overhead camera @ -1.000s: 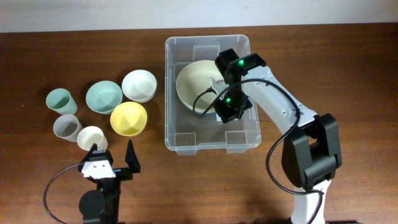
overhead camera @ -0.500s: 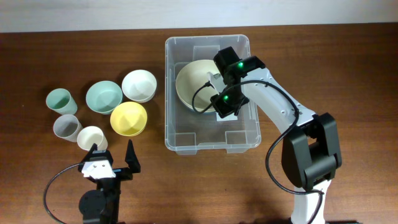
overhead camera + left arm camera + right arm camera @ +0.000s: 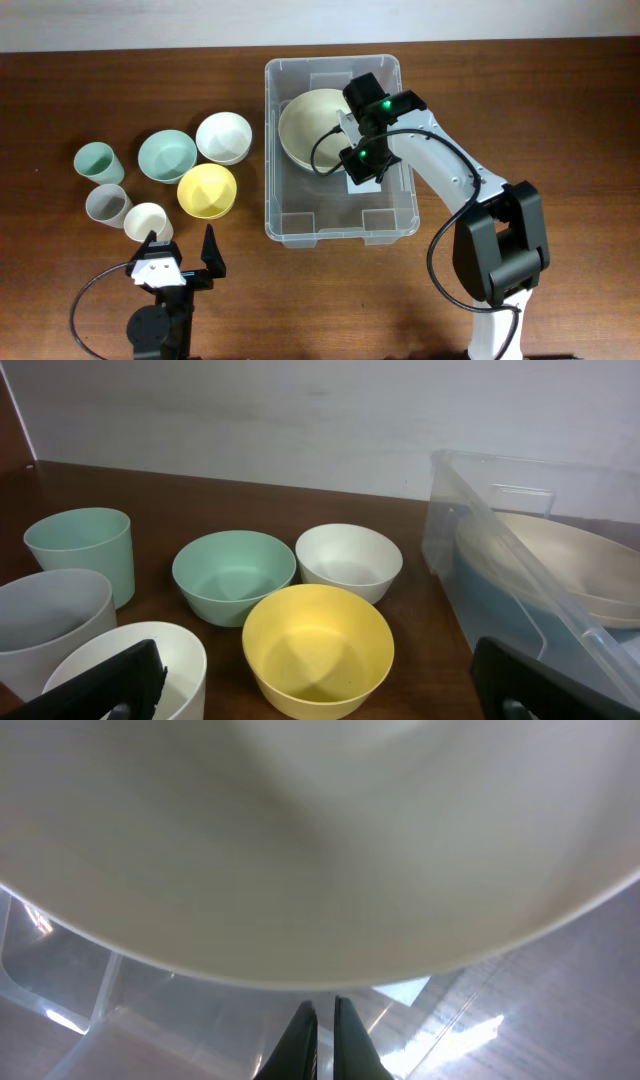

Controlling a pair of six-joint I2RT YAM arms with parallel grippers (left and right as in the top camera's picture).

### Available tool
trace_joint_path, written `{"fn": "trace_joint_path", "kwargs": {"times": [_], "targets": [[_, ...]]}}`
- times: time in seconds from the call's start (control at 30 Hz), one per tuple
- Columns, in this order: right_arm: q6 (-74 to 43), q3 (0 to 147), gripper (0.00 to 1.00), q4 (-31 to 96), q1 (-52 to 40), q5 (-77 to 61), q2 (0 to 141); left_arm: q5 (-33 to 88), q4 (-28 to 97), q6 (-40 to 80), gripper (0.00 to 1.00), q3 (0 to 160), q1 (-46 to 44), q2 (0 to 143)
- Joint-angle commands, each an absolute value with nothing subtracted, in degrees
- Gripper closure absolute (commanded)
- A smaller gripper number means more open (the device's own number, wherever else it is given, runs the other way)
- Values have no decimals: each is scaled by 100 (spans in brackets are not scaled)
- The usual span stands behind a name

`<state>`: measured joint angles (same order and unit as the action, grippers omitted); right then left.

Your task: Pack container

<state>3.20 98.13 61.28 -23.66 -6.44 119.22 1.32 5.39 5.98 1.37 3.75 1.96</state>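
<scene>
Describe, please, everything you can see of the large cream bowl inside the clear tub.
The cream bowl is large, round, smooth and matte, plastic-looking, empty and open side up. It lies in the far half of the container, seemingly tilted. The right pincer is at its rim, fingers nearly together; a grip cannot be confirmed.

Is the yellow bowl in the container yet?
No, the yellow bowl sits outside the container, beside the white bowl.

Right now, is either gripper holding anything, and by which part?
Left gripper: open, nothing held. Right gripper: nearly shut at the cream bowl's right rim inside the container; a real pinch cannot be told.
</scene>
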Motion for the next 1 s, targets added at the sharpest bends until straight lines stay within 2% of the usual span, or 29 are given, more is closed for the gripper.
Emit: {"fn": "trace_joint_path", "kwargs": {"times": [0.0,0.23,0.33,0.43,0.47,0.53,0.57,0.6,0.83,0.97], "targets": [[252,10003,96,6300,-2349,-694,11931,172,537,506,0,99,351,154],[213,12005,96,6740,-2134,-683,11931,172,537,506,0,99,351,154],[-471,12899,96,6952,-1699,-1,11931,172,537,506,0,99,351,154],[-543,13456,95,7229,-985,228,11931,172,537,506,0,99,351,154],[-543,13583,92,7266,-567,222,11931,174,537,506,0,99,351,154],[-543,13653,73,7262,54,220,11931,172,537,506,0,99,351,154],[-543,13653,44,7262,336,213,11931,174,537,506,0,99,351,154],[-543,13653,2,7264,707,198,11931,172,537,506,0,99,351,154],[-543,13651,1,7201,2248,198,11931,172,537,506,0,99,351,154],[-541,13651,1,7201,2532,204,11933,174,537,506,0,99,351,154]]}}
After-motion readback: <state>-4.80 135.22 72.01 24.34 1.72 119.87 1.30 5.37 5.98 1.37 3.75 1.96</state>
